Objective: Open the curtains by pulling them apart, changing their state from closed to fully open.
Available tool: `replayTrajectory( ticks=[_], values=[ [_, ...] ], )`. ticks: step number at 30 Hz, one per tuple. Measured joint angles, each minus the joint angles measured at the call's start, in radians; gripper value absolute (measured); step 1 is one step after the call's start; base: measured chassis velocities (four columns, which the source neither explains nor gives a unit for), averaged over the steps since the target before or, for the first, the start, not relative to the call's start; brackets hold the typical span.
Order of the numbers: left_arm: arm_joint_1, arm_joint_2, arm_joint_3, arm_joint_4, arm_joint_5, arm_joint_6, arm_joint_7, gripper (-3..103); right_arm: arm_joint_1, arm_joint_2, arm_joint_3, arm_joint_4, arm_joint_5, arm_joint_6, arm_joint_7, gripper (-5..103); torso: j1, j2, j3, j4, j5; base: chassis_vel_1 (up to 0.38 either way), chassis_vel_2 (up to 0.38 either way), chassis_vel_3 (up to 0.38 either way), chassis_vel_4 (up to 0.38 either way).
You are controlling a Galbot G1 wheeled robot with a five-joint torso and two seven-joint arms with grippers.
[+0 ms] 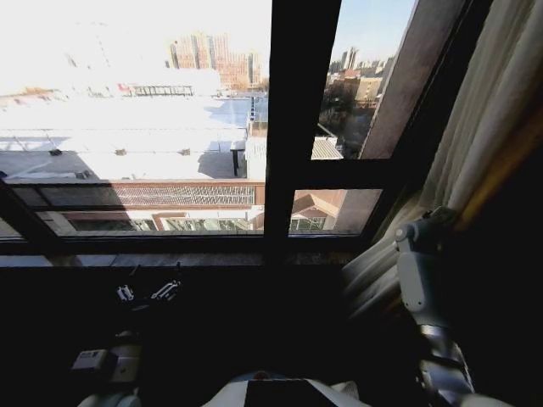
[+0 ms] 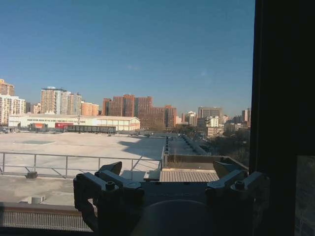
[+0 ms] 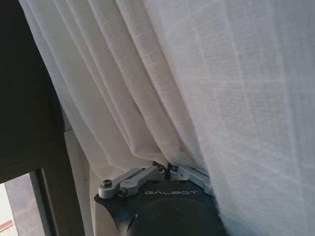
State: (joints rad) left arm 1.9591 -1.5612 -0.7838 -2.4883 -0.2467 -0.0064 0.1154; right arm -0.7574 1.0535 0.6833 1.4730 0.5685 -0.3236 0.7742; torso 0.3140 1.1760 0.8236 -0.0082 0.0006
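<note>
The curtains [image 1: 488, 127] hang bunched at the right side of the window, drawn clear of the glass, so the black window frame [image 1: 301, 127] and the rooftops [image 1: 127, 127] outside stand in plain view across most of the head view. The pleated cream fabric runs down from the upper right corner toward the sill, where its lower folds gather beside the right arm [image 1: 420, 280].

In the right wrist view the right claw [image 3: 166, 171] sits pressed into the cloth [image 3: 197, 88], its two fingers [image 3: 142, 176] drawn together with a fold of the sheer fabric pinched between them; more pleats drape over its outer side.

The left claw [image 1: 148, 292] rests low in shadow under the left part of the sill, apart from any fabric. From its own wrist camera the left claw [image 2: 167, 174] points out through the glass at the city, its fingers [image 2: 110, 169] spread wide with nothing between them.
</note>
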Motion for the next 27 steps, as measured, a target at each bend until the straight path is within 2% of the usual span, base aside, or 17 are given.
replayTrajectory(
  ticks=[2, 3, 6, 9, 11, 12, 14, 15, 18, 19, 20, 21, 23, 24, 25, 26, 27],
  values=[
    [0.0, 0.0, 0.001, 0.0, 0.0, 0.0, 0.001, 100, -0.012, -0.002, -0.005, 0.018, 0.003, -0.004, -0.014, -3, 0.0, 0.0, 0.0, -0.0001, 0.0, 0.0, 0.0, 0.0, 0.0],
    [-0.004, 0.002, 0.006, 0.0, 0.001, 0.0, 0.003, 100, -0.059, -0.004, -0.031, 0.095, 0.015, -0.019, -0.059, 7, 0.0, 0.0, 0.0, 0.0, 0.0, 0.0, 0.0, 0.0, 0.0],
    [-0.008, 0.005, 0.008, -0.001, 0.002, 0.002, 0.004, 100, -0.105, -0.002, -0.065, 0.187, 0.028, -0.026, -0.086, 12, 0.0, 0.0, 0.0, 0.0004, -0.0004, 0.0, 0.0, 0.0, 0.0],
    [-0.014, 0.013, 0.005, -0.003, 0.002, 0.009, 0.004, 100, -0.178, -0.008, -0.11, 0.327, 0.069, -0.045, -0.154, 28, 0.0, 0.0, 0.0, 0.0009, -0.0005, 0.0, 0.0, 0.0, 0.0],
    [-0.016, 0.016, 0.003, -0.003, 0.0, 0.012, 0.003, 100, -0.207, -0.019, -0.128, 0.378, 0.084, -0.053, -0.181, 28, 0.0, 0.0, 0.0, 0.0009, -0.0007, 0.0, 0.0, 0.0, 0.0],
    [-0.02, 0.02, 0.0, -0.003, -0.002, 0.017, 0.003, 100, -0.243, -0.039, -0.153, 0.438, 0.1, -0.063, -0.201, 33, 0.0, 0.0, 0.0, 0.0006, -0.0007, 0.0, 0.0, 0.0, 0.0],
    [-0.027, 0.024, -0.002, -0.003, -0.005, 0.023, 0.002, 100, -0.29, -0.061, -0.177, 0.506, 0.114, -0.071, -0.209, 45, 0.0, 0.0, 0.0, 0.0006, -0.0005, 0.0, 0.0, 0.0, 0.0],
    [-0.027, 0.024, -0.002, -0.003, -0.005, 0.023, 0.002, 100, -0.29, -0.061, -0.177, 0.506, 0.114, -0.071, -0.209, 45, 0.0, 0.0, 0.0, 0.0006, -0.0005, 0.0, 0.0, 0.0, 0.0],
    [-0.038, 0.046, -0.012, -0.01, -0.052, 0.057, -0.012, 100, -0.408, -0.103, -0.184, 0.681, 0.162, -0.098, -0.186, 61, 0.0, 0.0, 0.0, 0.0008, -0.0006, 0.0, 0.0, 0.0, 0.0],
    [-0.038, 0.046, -0.012, -0.01, -0.052, 0.057, -0.012, 100, -0.408, -0.103, -0.184, 0.681, 0.162, -0.098, -0.186, 61, 0.0, 0.0, 0.0, 0.0008, -0.0006, 0.0, 0.0, 0.0, 0.0],
    [-0.047, 0.058, -0.02, -0.011, -0.073, 0.075, -0.019, 100, -0.464, -0.118, -0.174, 0.747, 0.19, -0.108, -0.178, 67, 0.0, 0.0, 0.0, 0.0007, -0.0006, 0.0, 0.0, 0.0, 0.0],
    [-0.057, 0.066, -0.025, -0.011, -0.085, 0.086, -0.023, 100, -0.51, -0.128, -0.163, 0.792, 0.207, -0.115, -0.175, 67, 0.0, 0.0, 0.0, 0.0007, -0.0007, 0.0, 0.0, 0.0, 0.0],
    [-0.075, 0.079, -0.028, -0.011, -0.097, 0.107, -0.039, 100, -0.605, -0.13, -0.139, 0.865, 0.213, -0.119, -0.18, 79, 0.0, 0.0, 0.0, 0.0005, -0.0008, 0.0, 0.0, 0.0, 0.0],
    [-0.075, 0.079, -0.028, -0.011, -0.097, 0.107, -0.039, 100, -0.605, -0.13, -0.139, 0.865, 0.213, -0.119, -0.18, 79, 0.0, 0.0, 0.0, 0.0005, -0.0008, 0.0, 0.0, 0.0, 0.0],
    [-0.083, 0.084, -0.027, -0.011, -0.102, 0.12, -0.046, 100, -0.656, -0.121, -0.126, 0.892, 0.201, -0.12, -0.193, 84, 0.0, 0.0, 0.0, 0.0005, -0.0007, 0.0, 0.0, 0.0, 0.0],
    [-0.09, 0.089, -0.024, -0.011, -0.108, 0.136, -0.052, 100, -0.717, -0.106, -0.112, 0.914, 0.163, -0.118, -0.224, 89, 0.0, 0.0, 0.0, 0.0004, -0.0005, 0.0, 0.0, 0.0, 0.0],
    [-0.094, 0.093, -0.021, -0.011, -0.11, 0.144, -0.053, 100, -0.747, -0.096, -0.106, 0.922, 0.136, -0.113, -0.244, 89, 0.0, 0.0, 0.0, 0.0002, -0.0006, 0.0, 0.0, 0.0, 0.0]
  ],
)
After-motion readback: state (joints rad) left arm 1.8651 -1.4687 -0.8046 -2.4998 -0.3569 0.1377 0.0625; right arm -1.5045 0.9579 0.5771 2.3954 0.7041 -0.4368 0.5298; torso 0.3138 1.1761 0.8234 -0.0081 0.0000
